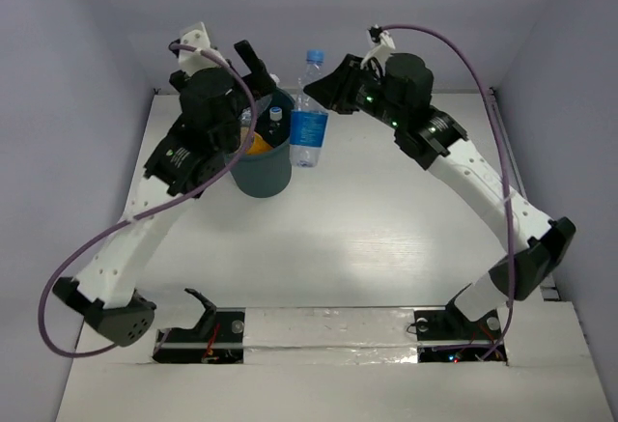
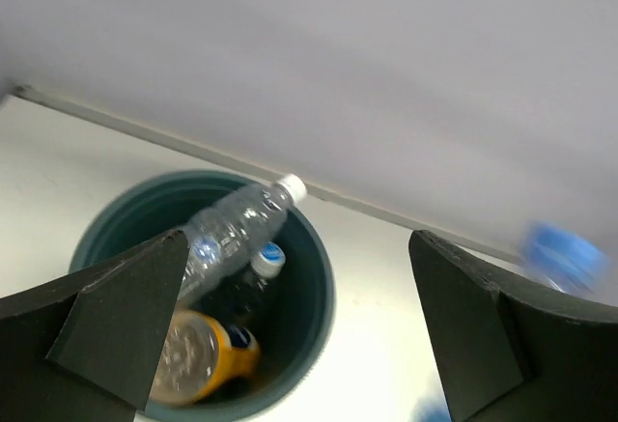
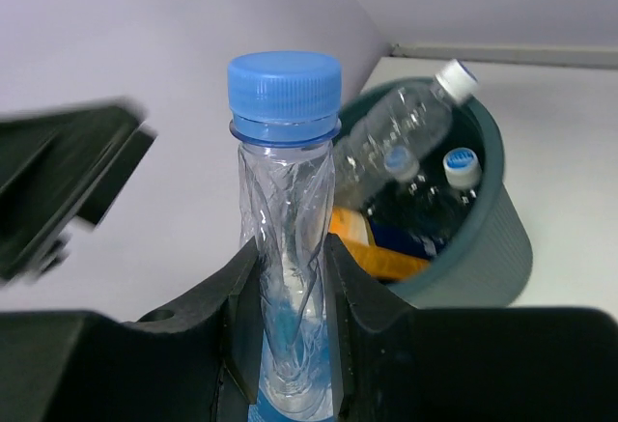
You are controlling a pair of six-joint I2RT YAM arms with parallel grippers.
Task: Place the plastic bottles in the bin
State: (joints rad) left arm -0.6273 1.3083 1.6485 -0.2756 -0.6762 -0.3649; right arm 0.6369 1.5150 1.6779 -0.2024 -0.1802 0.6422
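Table: the white table (image 1: 386,239) fills the lower middle of the top view. The bin stands on it, up and left of centre.
Bin: the dark teal bin (image 1: 263,176) is upright with its mouth open.
Contents: an orange bottle (image 2: 208,354) lies low inside. A clear bottle (image 2: 232,229) leans across it, its white cap poking over the far rim. A third bottle, its white cap blue on top, stands under the leaning one.
Held bottle: the blue-labelled bottle (image 1: 309,113) is upright just right of the bin in the top view. It hangs in the air, clear of the table.
Right gripper: the right gripper (image 3: 290,277) is clamped on this bottle's body below the neck, coming in from the right.
Left gripper: the left gripper (image 2: 297,248) hangs over the bin's mouth with its jaws wide and nothing between them.
Step in hand: probably carrying the blue-labelled bottle over the rim and dropping it in.
Doing it well: raise the bottle until its base clears the rim, then slide it left over the mouth. Aim for the near side of the mouth, away from the leaning clear bottle. Tilt it cap-down and let go low.
Watch for: the left arm crowds the mouth and should back off first. A nudge on the rim could tip the bin.
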